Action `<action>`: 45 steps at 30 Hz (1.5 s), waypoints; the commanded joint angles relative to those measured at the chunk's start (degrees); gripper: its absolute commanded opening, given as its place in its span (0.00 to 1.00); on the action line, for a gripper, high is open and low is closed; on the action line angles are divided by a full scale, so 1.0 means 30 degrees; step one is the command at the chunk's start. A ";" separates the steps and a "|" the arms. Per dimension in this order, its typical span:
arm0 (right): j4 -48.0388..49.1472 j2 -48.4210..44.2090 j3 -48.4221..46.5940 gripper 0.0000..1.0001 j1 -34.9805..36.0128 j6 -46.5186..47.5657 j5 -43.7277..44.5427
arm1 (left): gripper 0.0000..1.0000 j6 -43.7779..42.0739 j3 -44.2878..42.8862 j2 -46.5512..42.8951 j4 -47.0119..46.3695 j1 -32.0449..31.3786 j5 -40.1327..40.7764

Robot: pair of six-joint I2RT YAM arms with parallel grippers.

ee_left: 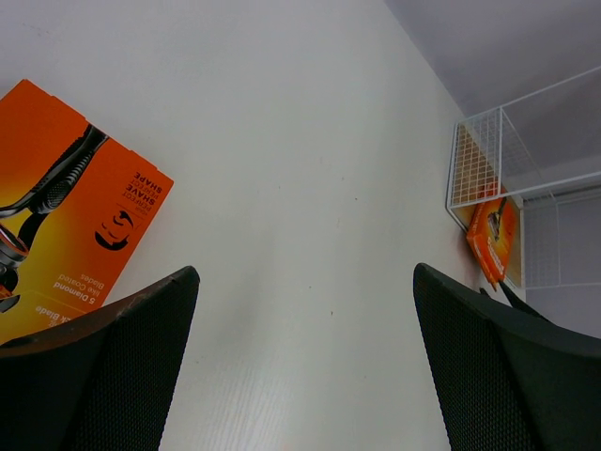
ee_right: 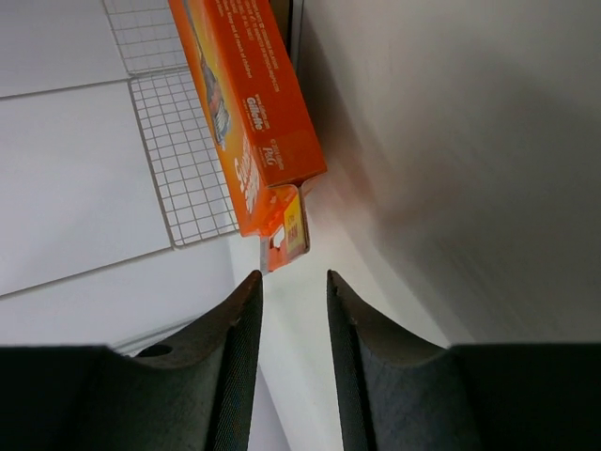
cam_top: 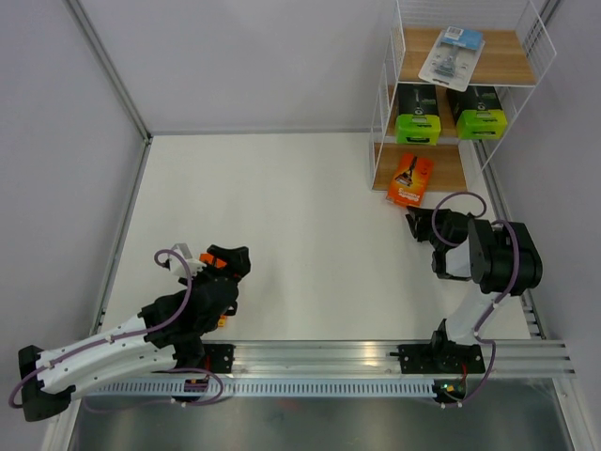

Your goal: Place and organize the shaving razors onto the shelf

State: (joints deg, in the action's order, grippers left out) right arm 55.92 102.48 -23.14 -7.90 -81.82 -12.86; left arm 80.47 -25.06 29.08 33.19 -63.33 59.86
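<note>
The shelf [cam_top: 515, 58] stands at the far right. Its top board holds the clear blister pack [cam_top: 453, 54]. The middle board holds two black boxes with lime-green ends [cam_top: 418, 122] [cam_top: 481, 117]. One orange card [cam_top: 410, 180] leans at the bottom tier, its near end sticking out over the table; it also shows in the right wrist view [ee_right: 249, 103]. My right gripper [ee_right: 294, 274] is slightly open and empty, just short of that card's hang tab. The other orange card [ee_left: 84, 216] lies flat on the table beside my wide-open, empty left gripper [ee_left: 305, 272].
The shelf's white wire side [ee_right: 178, 160] is close to the right fingers. A metal rail [cam_top: 319, 357] runs along the near edge. Grey walls close the left, back and right sides of the white table [cam_top: 282, 216].
</note>
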 commanded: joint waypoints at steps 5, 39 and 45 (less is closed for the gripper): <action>0.1664 0.1083 -0.1134 0.33 0.0290 -0.0120 0.1650 | 1.00 -0.0074 -0.0172 -0.0084 0.0538 0.0104 0.0292; -0.7798 0.1232 -0.6847 0.01 -0.5042 0.7669 -0.0840 | 1.00 0.1185 -0.0465 0.0706 0.1886 0.0104 0.0937; -1.2184 0.1994 -0.9656 0.02 -0.5803 1.0712 -0.2070 | 1.00 0.1040 -0.0846 0.1410 0.1886 0.0104 0.0937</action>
State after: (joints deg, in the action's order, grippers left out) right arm 29.76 107.85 -48.16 -23.94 -59.20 -18.35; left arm 82.43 -25.21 32.62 38.00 -63.33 60.97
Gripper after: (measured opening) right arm 0.016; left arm 0.993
